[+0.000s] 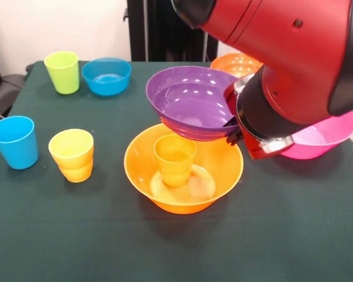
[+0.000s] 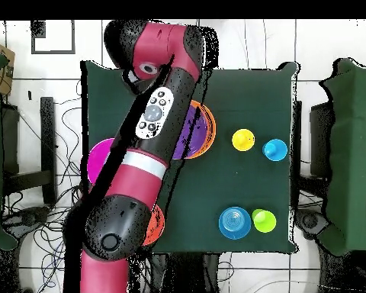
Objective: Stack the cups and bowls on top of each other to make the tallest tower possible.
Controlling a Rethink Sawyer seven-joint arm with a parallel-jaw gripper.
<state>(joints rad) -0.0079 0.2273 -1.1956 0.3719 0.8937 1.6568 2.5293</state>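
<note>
The red and black arm point(image 1: 282, 53) fills the upper right of the front view and crosses the middle of the green table point(image 1: 59, 235) in the overhead view. Its gripper point(image 1: 232, 126) sits at the right rim of a purple bowl point(image 1: 191, 103). The fingers are mostly hidden behind the wrist and the bowl wall, so I cannot tell whether they pinch the rim or stand apart beside it.

Next in size is the wide orange bowl point(image 1: 182, 194), resting on the table near the centre. A pink bowl point(image 1: 329, 138) sits behind the wrist on the right, and a red-orange bowl point(image 1: 235, 61) peeks out behind the purple one. A small blue bowl point(image 1: 107, 75) stands at the back left.

Inside the wide orange bowl stands the small orange cup point(image 1: 175, 160), upright, mouth up. The purple bowl hangs tilted above it, its low edge just over or touching the cup's rim; which of the two is unclear. That is the relation that matters: the cup lies down and to the left of the gripper, under the bowl's base, so the bowl probably needs levelling and centring over the cup.

The loose cups stand at the left: blue point(image 1: 15, 141), yellow point(image 1: 72, 154) and lime green point(image 1: 62, 71).
</note>
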